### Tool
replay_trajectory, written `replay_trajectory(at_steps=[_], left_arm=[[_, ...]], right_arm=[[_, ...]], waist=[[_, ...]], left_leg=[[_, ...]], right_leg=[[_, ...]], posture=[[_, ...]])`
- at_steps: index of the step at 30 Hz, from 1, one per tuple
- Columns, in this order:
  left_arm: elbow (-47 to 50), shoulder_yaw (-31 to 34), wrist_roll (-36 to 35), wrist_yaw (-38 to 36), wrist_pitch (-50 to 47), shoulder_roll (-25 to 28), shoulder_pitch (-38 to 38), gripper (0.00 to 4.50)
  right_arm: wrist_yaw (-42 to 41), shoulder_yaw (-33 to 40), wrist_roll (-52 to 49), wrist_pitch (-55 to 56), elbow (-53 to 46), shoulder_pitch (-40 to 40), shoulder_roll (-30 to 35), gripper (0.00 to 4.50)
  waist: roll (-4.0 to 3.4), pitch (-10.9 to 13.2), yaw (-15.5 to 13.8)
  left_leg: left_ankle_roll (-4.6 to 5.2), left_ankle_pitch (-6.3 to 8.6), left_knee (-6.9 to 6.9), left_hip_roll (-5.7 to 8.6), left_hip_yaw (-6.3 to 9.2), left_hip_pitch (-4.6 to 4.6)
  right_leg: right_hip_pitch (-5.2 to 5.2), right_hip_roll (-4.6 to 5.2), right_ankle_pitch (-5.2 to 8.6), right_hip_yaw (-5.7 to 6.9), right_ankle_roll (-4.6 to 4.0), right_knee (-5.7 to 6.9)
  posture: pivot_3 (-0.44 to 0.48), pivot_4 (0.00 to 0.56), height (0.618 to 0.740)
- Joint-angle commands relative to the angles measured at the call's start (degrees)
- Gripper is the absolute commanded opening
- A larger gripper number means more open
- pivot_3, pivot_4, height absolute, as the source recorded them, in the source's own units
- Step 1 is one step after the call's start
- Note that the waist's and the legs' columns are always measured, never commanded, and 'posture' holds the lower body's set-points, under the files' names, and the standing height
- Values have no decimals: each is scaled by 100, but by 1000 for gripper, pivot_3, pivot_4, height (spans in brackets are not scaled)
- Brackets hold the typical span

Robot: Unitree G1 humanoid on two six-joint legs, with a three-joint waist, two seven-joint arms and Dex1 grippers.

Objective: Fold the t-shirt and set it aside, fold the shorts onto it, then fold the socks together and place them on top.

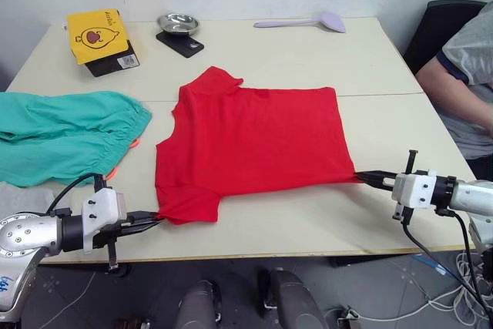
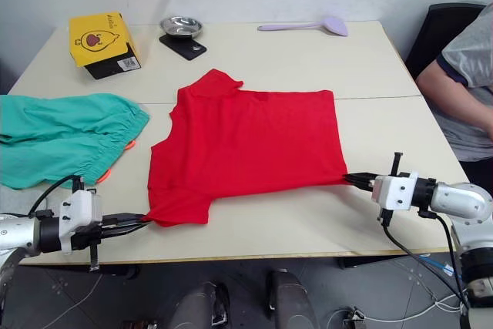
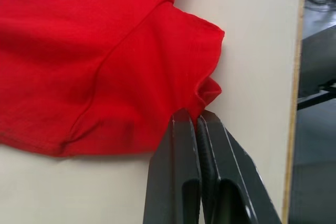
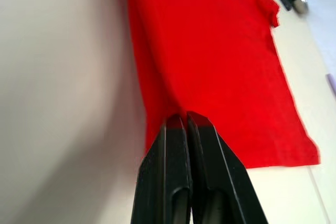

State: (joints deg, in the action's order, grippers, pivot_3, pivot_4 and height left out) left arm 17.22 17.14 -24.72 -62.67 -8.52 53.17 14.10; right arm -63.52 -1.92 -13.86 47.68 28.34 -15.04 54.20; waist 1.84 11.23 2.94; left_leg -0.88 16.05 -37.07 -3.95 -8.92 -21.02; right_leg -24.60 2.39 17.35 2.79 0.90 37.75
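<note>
The red t-shirt [image 1: 250,140] lies spread flat in the middle of the table, collar side to the left. My left gripper [image 1: 154,219] is shut on the near sleeve's corner [image 3: 207,90]. At the shirt's near right hem corner [image 4: 168,103] my right gripper [image 1: 362,177] is shut on the cloth. The teal-green shorts [image 1: 65,135] lie bunched at the table's left edge, with a bit of orange drawstring [image 1: 135,143] showing. The grey socks are partly in view at the left edge, just in front of the shorts.
At the back of the table are a yellow box [image 1: 98,35] on a black slab, a small metal bowl [image 1: 178,23] on a black scale, and a lilac spatula [image 1: 304,21]. A seated person [image 1: 462,75] is at the right edge. Cables hang below the right side.
</note>
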Motion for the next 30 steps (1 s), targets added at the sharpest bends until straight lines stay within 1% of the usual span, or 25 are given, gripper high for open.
replay_trajectory(at_steps=[1,5,8,11,14,17,19,22,24,27,30], left_arm=[[252,168,-181,-196,-305,182,131,0],[494,288,-436,-433,-783,371,314,0],[604,314,-526,-581,-1007,473,381,0],[638,349,-705,-614,-1316,478,317,0],[512,450,-1013,-546,-1781,496,2,0],[199,602,-1277,-346,-2342,516,-435,0],[-46,639,-1438,-226,-2731,506,-708,0],[-388,588,-1585,-24,-3069,362,-1181,0],[-604,429,-1543,105,-3214,310,-1493,0],[-908,64,-1211,290,-3185,285,-1875,0],[-1056,-78,-1248,400,-3315,167,-2181,0]], right_arm=[[-411,202,-533,-399,-699,524,277,69],[-703,382,-806,-859,-1212,1200,483,69],[-761,517,-816,-996,-1415,1595,516,69],[-722,591,-809,-1269,-1579,1735,463,69],[-720,629,-897,-1771,-1736,1772,478,69],[-779,681,-956,-2603,-1780,1678,591,69],[-738,747,-1052,-3113,-1787,1489,559,69],[-701,809,-1177,-3731,-1852,1251,469,69],[-636,828,-1247,-4140,-1921,1110,402,69],[-577,721,-1234,-4853,-1971,860,352,69],[-524,685,-1195,-5277,-1960,621,212,69]], waist=[[0,0,-2],[0,0,7],[1,0,-2],[1,-1,4],[2,-1,-4],[2,-1,-13],[2,-1,-23],[2,-1,-22],[2,-1,-30],[2,-1,-33],[2,-1,-37]], left_leg=[[-2,2,0,0,5,0],[-4,5,0,-1,9,0],[21,20,-1,0,13,0],[23,21,-2,1,15,1],[23,21,-3,1,20,-1],[24,21,-5,3,24,-2],[24,21,-5,3,25,-1],[24,21,-3,4,26,-2],[23,21,-2,3,29,-3],[21,21,-2,3,30,-4],[20,21,-2,3,29,-6]], right_leg=[[2,-1,7,3,0,0],[3,-2,10,6,1,1],[5,-2,12,9,2,0],[6,-2,14,9,0,-1],[6,-2,15,12,-2,-1],[8,-1,15,12,-2,-1],[8,0,15,13,-1,-1],[7,0,15,13,-1,1],[6,-1,15,16,-2,2],[6,-1,15,17,-2,2],[5,-1,14,17,-2,2]], posture=[[0,150,740],[0,150,740],[0,150,740],[0,150,740],[0,150,740],[0,150,740],[0,150,740],[0,150,740],[0,150,740],[0,150,740],[0,150,740]])
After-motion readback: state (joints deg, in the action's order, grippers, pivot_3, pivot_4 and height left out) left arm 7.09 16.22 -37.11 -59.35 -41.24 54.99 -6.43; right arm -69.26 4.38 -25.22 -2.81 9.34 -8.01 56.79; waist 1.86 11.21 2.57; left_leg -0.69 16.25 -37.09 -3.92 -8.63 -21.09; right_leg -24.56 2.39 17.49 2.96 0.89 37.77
